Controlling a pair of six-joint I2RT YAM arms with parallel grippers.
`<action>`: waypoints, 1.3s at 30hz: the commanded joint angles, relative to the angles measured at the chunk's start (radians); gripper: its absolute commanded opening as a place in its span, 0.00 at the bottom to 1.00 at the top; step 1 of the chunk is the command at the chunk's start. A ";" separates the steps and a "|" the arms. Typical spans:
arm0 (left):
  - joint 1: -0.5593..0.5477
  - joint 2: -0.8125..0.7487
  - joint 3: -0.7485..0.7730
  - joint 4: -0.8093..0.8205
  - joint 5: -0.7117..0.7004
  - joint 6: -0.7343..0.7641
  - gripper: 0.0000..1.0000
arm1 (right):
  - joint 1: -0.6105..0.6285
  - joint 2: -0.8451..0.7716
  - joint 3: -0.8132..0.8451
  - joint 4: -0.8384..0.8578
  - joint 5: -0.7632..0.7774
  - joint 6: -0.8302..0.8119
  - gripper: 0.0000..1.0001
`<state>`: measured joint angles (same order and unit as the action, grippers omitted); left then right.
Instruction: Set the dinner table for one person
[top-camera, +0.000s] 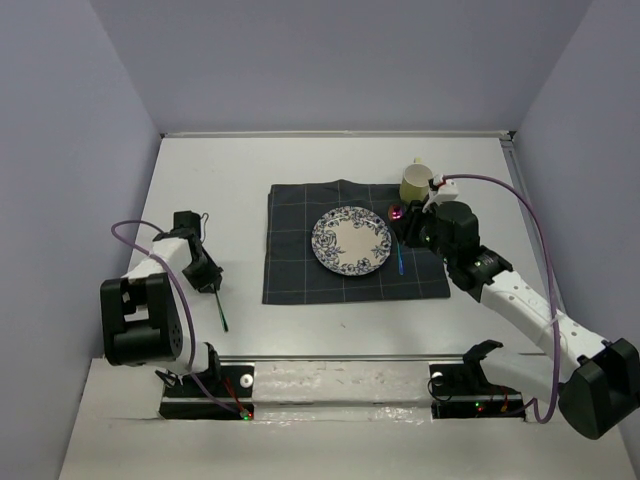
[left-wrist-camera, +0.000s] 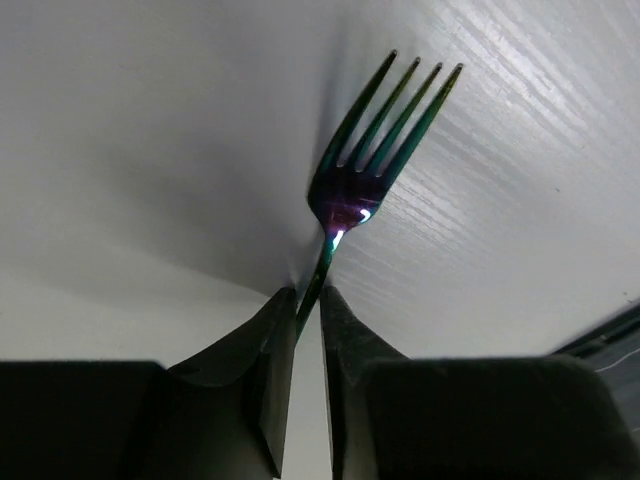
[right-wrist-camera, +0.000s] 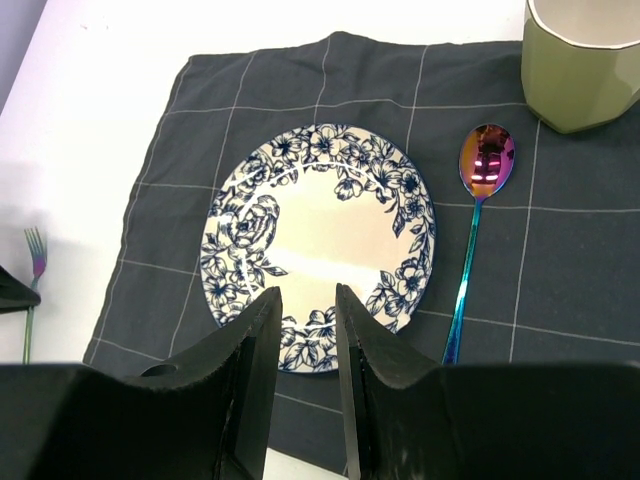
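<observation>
My left gripper (top-camera: 211, 283) is shut on the handle of an iridescent fork (top-camera: 222, 312) over the white dinner table (top-camera: 230, 170), left of the dark plaid placemat (top-camera: 300, 270). In the left wrist view the fork (left-wrist-camera: 370, 150) sticks out from the left gripper (left-wrist-camera: 308, 297), tines low over the tabletop. On the placemat lie a blue floral plate (top-camera: 351, 241), an iridescent spoon (top-camera: 401, 256) to its right, and a green mug (top-camera: 416, 182) at the far right corner. My right gripper (right-wrist-camera: 305, 298) hovers open above the plate (right-wrist-camera: 318, 240), holding nothing, with the spoon (right-wrist-camera: 478, 215) beside it.
A metal rail (top-camera: 340, 362) runs along the table's near edge, with both arm bases on its near side. Grey walls close in the left, right and far sides. The right arm's purple cable (top-camera: 530, 215) arcs over the right side of the table.
</observation>
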<state>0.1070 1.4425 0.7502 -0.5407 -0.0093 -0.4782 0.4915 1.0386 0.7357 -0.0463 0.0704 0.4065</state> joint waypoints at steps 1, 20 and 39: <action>0.003 0.027 -0.046 0.080 0.042 -0.011 0.19 | 0.002 -0.023 -0.010 0.020 0.005 -0.017 0.34; -0.192 -0.243 0.314 0.007 -0.104 0.049 0.00 | 0.002 -0.043 -0.030 0.028 0.080 0.008 0.33; -0.576 0.209 0.514 0.208 -0.113 0.102 0.00 | 0.002 -0.022 -0.061 0.071 0.236 0.008 0.33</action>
<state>-0.4553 1.6699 1.1782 -0.3775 -0.1223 -0.4183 0.4915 1.0058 0.6701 -0.0338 0.2668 0.4229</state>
